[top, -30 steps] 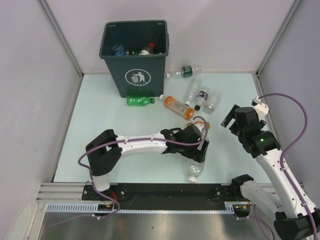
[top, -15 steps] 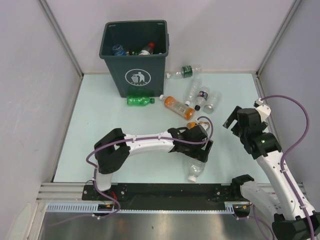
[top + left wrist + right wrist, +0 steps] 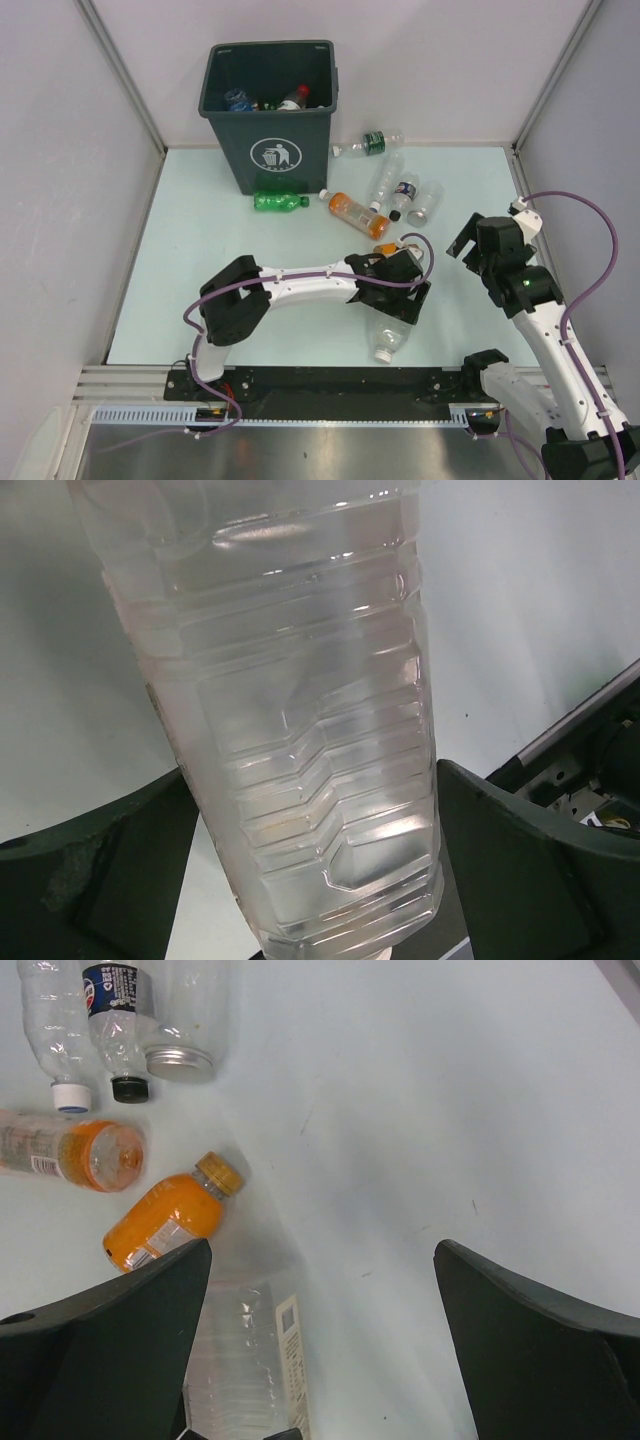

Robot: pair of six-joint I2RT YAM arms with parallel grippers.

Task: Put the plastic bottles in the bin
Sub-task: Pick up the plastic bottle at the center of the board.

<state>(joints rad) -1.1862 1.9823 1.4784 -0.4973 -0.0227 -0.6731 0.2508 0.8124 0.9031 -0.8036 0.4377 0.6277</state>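
Since a second ago, my left gripper (image 3: 402,292) moved right, elbow swung right too. Its fingers spread wide, straddling clear ribbed plastic bottle (image 3: 300,730) lying on pale table (image 3: 200,260) near front edge; not clamped. My right gripper (image 3: 320,1345) wide open, empty, above table right of small orange-filled bottle (image 3: 170,1215). Tall dark green-grey bin (image 3: 270,150) at the back, just left of centre, dropped bottles (image 3: 290,98) inside; green plastic bottle (image 3: 278,201) lying at its near base.

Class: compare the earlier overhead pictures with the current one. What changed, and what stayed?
The left gripper shifted slightly to the right, over the clear bottle, jaws open astride it. Nothing gripped or released. The right gripper, bin and other bottles stayed put.
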